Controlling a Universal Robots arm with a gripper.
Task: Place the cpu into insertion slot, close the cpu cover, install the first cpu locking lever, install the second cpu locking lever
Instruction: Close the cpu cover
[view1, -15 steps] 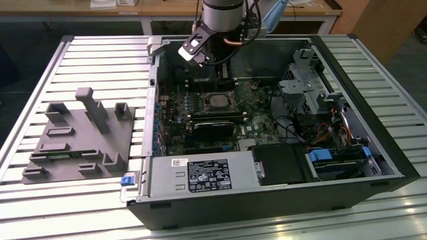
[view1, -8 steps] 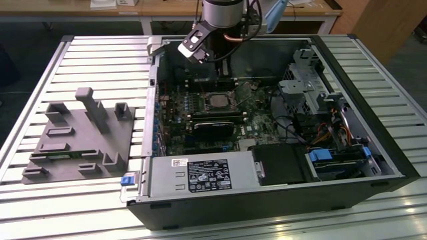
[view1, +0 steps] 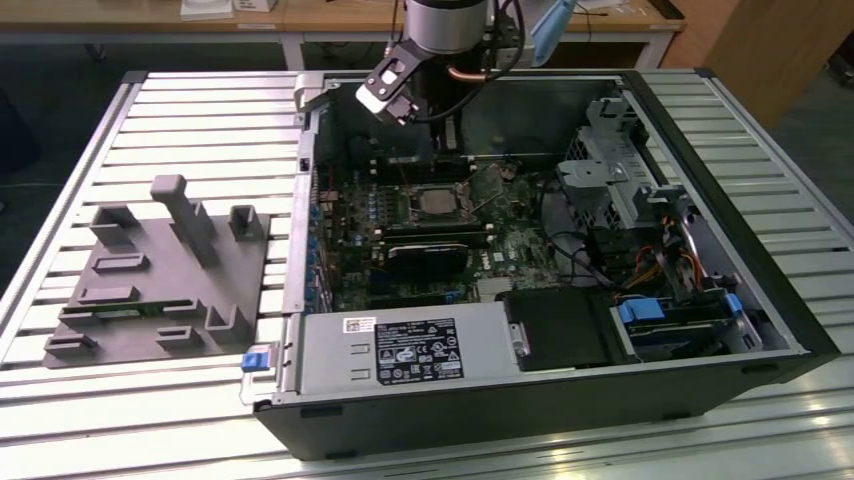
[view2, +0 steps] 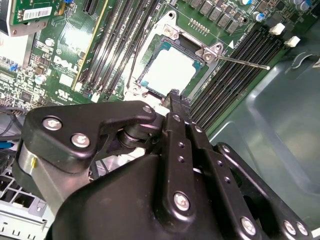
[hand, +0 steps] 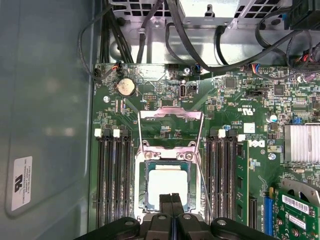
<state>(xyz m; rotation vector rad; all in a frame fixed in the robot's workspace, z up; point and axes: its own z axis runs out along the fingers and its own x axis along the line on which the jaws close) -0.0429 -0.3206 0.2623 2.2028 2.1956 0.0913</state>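
Note:
The cpu (hand: 165, 186) lies flat in the insertion slot (hand: 145, 172), its pale metal top showing; the exterior view shows it mid-board (view1: 434, 200). The cpu cover (hand: 170, 114) stands flipped open behind the socket, a silvery frame with a large window. Two thin locking levers are raised, one on each side (hand: 138, 142) (hand: 202, 175); one rod sticks out beside the socket in the second wrist view (view2: 245, 62). My gripper (hand: 171, 202) hovers just above the cpu's near edge (view2: 172, 70), fingers shut together with nothing between them. In the exterior view my gripper (view1: 453, 132) hangs over the case's back part.
Long black memory slots (hand: 112, 175) (hand: 222, 175) flank the socket. A green card (hand: 300, 210) and a finned heatsink (hand: 301, 142) sit to one side, with cables (hand: 150, 35) beyond. The open case holds a power supply (view1: 400, 350) and drive cage (view1: 601, 180). A grey fixture (view1: 160, 270) lies on the slatted table.

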